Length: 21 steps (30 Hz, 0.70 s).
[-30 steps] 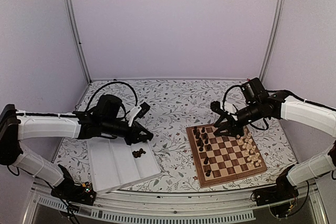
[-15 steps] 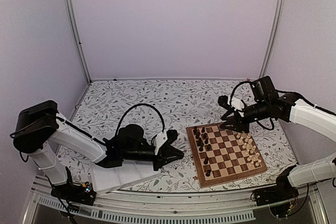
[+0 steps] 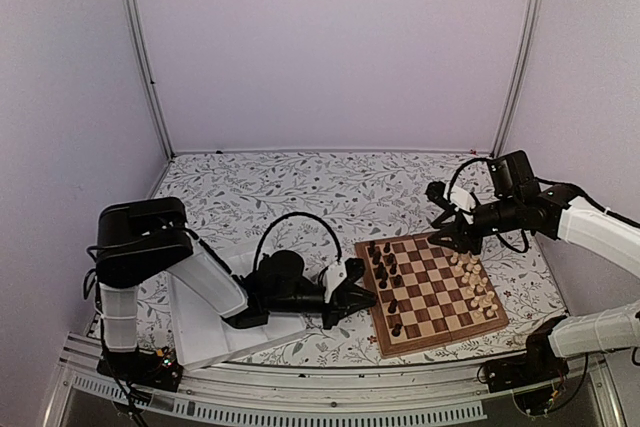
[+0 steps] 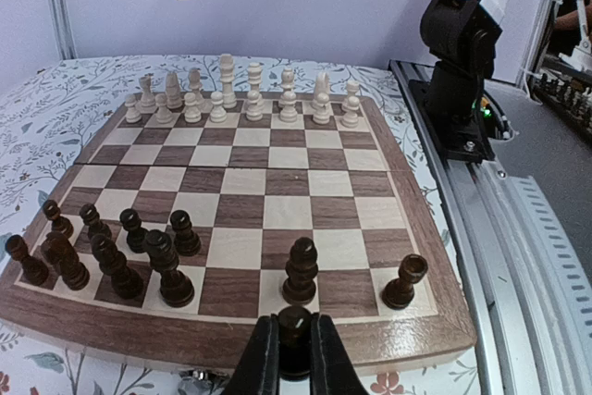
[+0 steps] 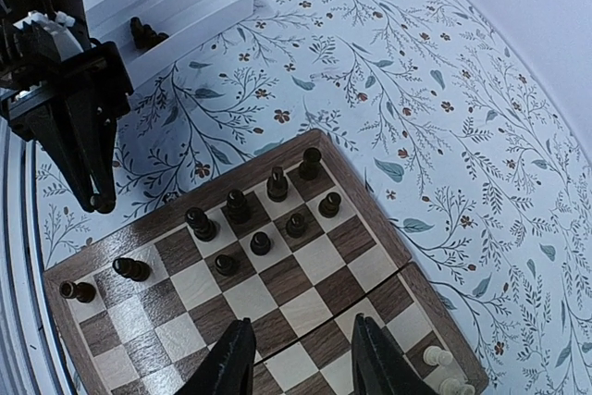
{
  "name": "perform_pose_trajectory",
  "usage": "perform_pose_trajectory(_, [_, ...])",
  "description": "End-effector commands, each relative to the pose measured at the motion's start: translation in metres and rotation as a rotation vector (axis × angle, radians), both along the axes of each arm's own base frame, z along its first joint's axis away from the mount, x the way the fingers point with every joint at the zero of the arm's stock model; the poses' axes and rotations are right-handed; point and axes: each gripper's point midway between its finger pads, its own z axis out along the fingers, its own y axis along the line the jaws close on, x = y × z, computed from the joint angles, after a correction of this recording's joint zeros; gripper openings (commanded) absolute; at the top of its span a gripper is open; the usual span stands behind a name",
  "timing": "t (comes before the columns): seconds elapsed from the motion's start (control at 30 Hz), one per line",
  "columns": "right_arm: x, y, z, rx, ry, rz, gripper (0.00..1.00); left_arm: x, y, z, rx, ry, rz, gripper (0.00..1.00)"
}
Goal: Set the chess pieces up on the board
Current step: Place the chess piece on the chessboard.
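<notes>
Step in hand: placing dark chessman. Left hand [image 4: 294, 363] clamping dark piece [image 4: 294, 321], hovering at left border of board [image 3: 440, 339], beside other dark pieces [image 3: 385, 267]. Cream pieces [image 3: 475, 282] standing along right side. Right hand [image 3: 447, 237] hovering over far edge, fingers apart, carrying nothing. Next: reaching vacant left-side square, lowering upright, releasing without knocking neighbours.

The table cloth [image 3: 330, 187] is white, with grey leaves and small brown flowers. Plain pale lilac walls [image 3: 330, 47] stand at 9, 12 and 3 o'clock, with metal posts [image 3: 143, 57] in the back corners. The light is soft and even.
</notes>
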Motion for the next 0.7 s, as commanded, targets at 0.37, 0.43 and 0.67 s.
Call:
perform_pose_trajectory(0.37, [0.002, -0.003, 0.010, 0.024, -0.036, -0.018, 0.39, 0.006, -0.026, -0.010, 0.002, -0.019, -0.029, 0.04])
perform_pose_trajectory(0.43, [0.001, -0.003, 0.010, 0.023, -0.035, -0.015, 0.39, 0.008, -0.029, -0.014, 0.016, -0.013, -0.027, 0.05])
perform_pose_trajectory(0.67, [-0.001, -0.004, 0.010, 0.019, -0.035, -0.010, 0.39, 0.012, -0.031, -0.020, 0.034, -0.002, -0.027, 0.05])
